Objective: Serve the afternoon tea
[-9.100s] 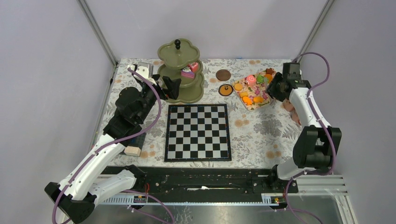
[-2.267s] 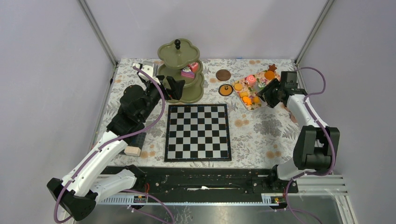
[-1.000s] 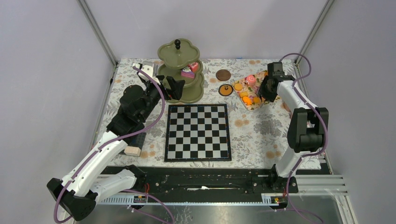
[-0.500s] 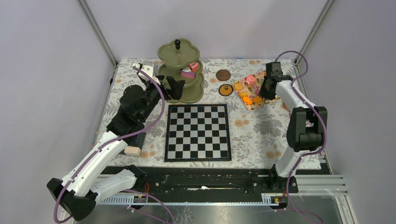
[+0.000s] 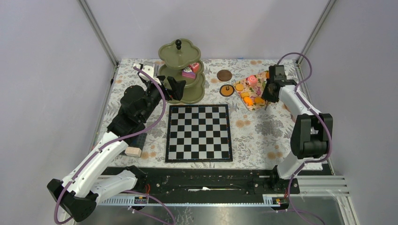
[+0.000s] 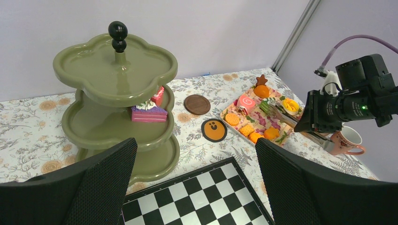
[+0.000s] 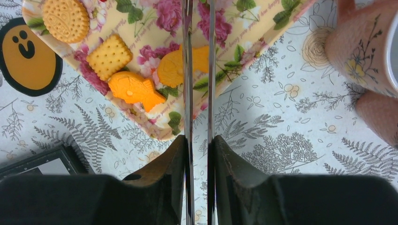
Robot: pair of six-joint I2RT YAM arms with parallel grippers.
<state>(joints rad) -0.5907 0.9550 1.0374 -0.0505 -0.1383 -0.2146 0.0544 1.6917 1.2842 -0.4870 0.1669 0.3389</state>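
Note:
The olive-green three-tier stand (image 5: 180,70) (image 6: 117,70) has a black knob and a pink cake slice (image 6: 148,112) on its middle tier. Orange and pink pastries lie on a floral tray (image 5: 253,93) (image 7: 263,42). My right gripper (image 5: 271,91) (image 7: 199,140) hangs over the tray's near right corner, shut on thin metal tongs (image 7: 188,93) whose blades reach up over an orange pastry (image 7: 171,70); their tips are out of frame. A pink-patterned cup (image 7: 366,47) (image 6: 347,140) stands right of the tray. My left gripper (image 5: 176,87) (image 6: 197,187) is open high in front of the stand, holding nothing.
A black-and-white chessboard (image 5: 199,132) fills the table's middle. A brown coaster (image 5: 224,75) and an orange smiley coaster (image 5: 227,90) (image 7: 28,51) lie between stand and tray. A beige block (image 5: 133,151) sits by the left arm. Metal frame posts stand at the back corners.
The right wrist has come down a little, still over the tray. The left arm has not moved.

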